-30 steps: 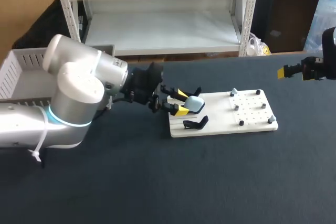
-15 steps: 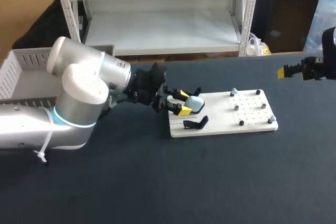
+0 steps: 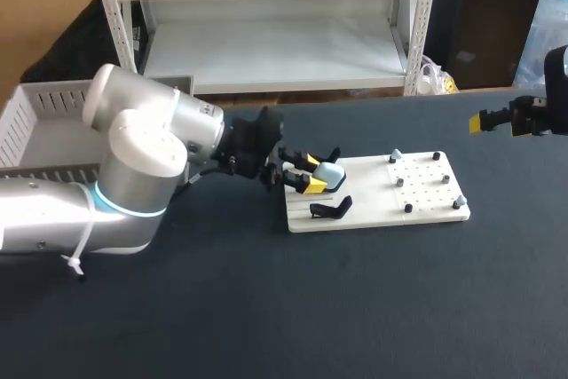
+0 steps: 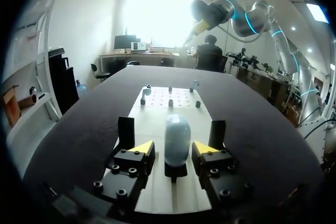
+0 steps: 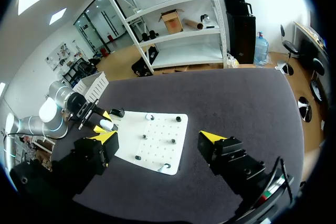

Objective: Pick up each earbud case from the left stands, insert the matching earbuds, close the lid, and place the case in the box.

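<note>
Desk (image 3: 355,308): dark, matte top, seen from above and behind. White board (image 3: 430,193): a flat rectangular plate drilled with rows of holes, lying toward the desk's far edge, a little right of the middle. Its left part carries two black stands. The stand further from the desk's near edge bears the pale blue earbud case (image 3: 330,173), rounded, lid shut. The nearer black stand (image 3: 330,209) carries nothing. The board's right part holds several small dark pegs (image 3: 408,208), some with pale tops, too small to tell whether earbuds sit on them. White slotted box (image 3: 35,122): at the desk's far left corner, partly behind the left arm; its contents cannot be made out. Left gripper (image 3: 311,173): reaches in level from the left to the board's left end. In the left wrist view the left gripper (image 4: 173,148) has its fingers set narrowly on either side of the earbud case (image 4: 176,137), a slim gap showing on each side, neither tip touching it, with the pegs ahead of it. Right gripper (image 5: 158,137): held above the desk's far right corner, well apart from the board, fingers spread wide, nothing between them.
</note>
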Tool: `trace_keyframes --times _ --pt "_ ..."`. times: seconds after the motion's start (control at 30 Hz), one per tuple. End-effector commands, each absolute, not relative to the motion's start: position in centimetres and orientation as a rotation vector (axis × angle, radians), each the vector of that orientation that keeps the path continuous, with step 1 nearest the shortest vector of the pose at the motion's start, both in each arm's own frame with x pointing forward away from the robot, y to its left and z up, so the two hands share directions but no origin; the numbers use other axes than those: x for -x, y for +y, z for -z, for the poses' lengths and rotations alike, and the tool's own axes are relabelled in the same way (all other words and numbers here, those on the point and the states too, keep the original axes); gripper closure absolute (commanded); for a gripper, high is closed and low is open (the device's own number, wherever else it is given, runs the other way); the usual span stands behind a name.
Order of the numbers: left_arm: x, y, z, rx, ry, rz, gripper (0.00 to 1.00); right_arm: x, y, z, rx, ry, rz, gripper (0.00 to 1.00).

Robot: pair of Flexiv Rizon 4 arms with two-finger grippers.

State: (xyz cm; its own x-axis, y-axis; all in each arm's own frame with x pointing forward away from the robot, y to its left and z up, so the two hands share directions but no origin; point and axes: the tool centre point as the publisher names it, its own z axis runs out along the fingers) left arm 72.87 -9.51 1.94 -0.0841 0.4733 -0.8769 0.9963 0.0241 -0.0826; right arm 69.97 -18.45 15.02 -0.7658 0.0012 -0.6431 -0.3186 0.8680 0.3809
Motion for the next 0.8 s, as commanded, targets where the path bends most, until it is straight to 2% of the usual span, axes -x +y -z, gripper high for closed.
trace_keyframes --times 0.03,0.2,0.27,0.37,0.53,0.8 --pt "-73.1 -9.7 -1.7 -1.522 1.633 1.0 0.56 -70.0 -18.5 -15.0 0.231 2.373 -0.637 0.0" --pt "-73.0 -9.8 -1.7 -1.523 1.632 1.003 0.55 -70.0 -18.5 -15.0 0.231 2.373 -0.637 0.0" --pt "-73.0 -9.8 -1.7 -1.522 1.632 1.003 0.59 -70.0 -18.5 -15.0 0.231 2.373 -0.637 0.0" --pt "-73.0 -9.8 -1.7 -1.521 1.632 1.001 0.7 -70.0 -18.5 -15.0 0.231 2.373 -0.637 0.0" --pt "-72.8 -9.6 -1.8 -1.514 1.633 0.999 1.0 -70.0 -18.5 -15.0 0.231 2.373 -0.637 0.0" --pt "-72.3 -8.2 -4.5 -1.479 1.576 0.991 1.0 -70.0 -18.5 -15.0 0.231 2.373 -0.637 0.0"
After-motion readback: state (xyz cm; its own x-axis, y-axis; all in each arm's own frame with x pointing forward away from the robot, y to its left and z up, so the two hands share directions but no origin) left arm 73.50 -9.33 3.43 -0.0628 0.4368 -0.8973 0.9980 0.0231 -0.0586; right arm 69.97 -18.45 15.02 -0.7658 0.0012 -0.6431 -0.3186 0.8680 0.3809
